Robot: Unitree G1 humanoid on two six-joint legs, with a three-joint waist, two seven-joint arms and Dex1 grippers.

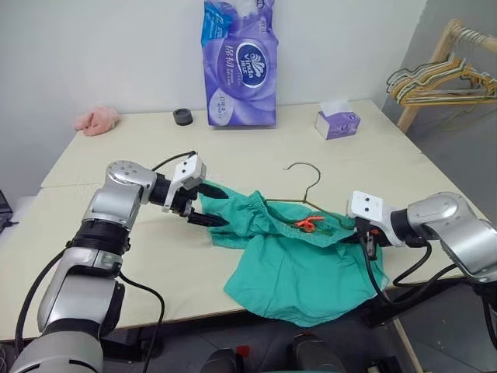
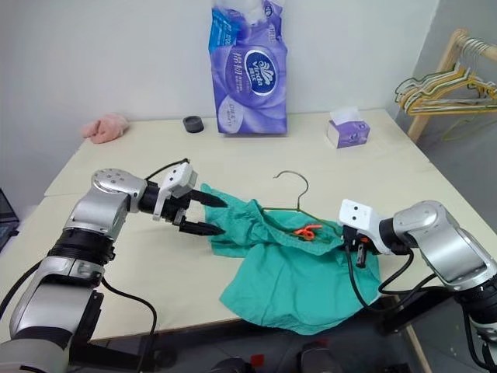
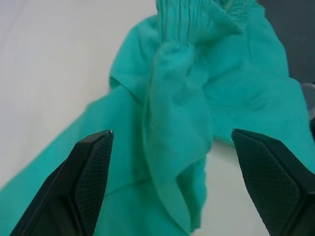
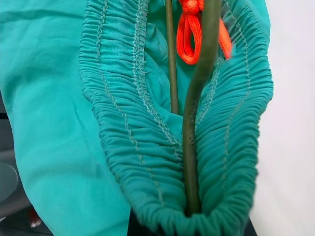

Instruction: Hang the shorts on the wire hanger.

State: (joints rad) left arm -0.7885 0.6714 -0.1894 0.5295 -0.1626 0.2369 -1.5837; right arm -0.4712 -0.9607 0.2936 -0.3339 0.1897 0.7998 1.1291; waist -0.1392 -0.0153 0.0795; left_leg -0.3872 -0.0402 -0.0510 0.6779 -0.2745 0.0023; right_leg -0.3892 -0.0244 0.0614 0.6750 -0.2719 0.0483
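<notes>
The teal-green shorts (image 1: pixel 303 272) lie crumpled at the table's front edge, one leg drooping over it. An orange drawstring (image 1: pixel 309 224) shows at the gathered waistband. The wire hanger (image 1: pixel 307 175) is held up off the table with its hook pointing away, and its lower wire (image 4: pixel 192 123) runs inside the waistband. My right gripper (image 1: pixel 365 242) is shut on the waistband's right end, where the fabric folds around the wire. My left gripper (image 1: pixel 222 207) stands open at the shorts' left end, its fingers (image 3: pixel 91 182) wide on either side of a bunched fold, not touching it.
At the back of the table stand a purple tissue pack (image 1: pixel 241 66) and a small tissue box (image 1: pixel 336 122), with a black round object (image 1: pixel 183 116) and a pink fluffy cloth (image 1: pixel 97 120). A wooden rack with a bunch of hangers (image 1: pixel 439 81) stands to the right.
</notes>
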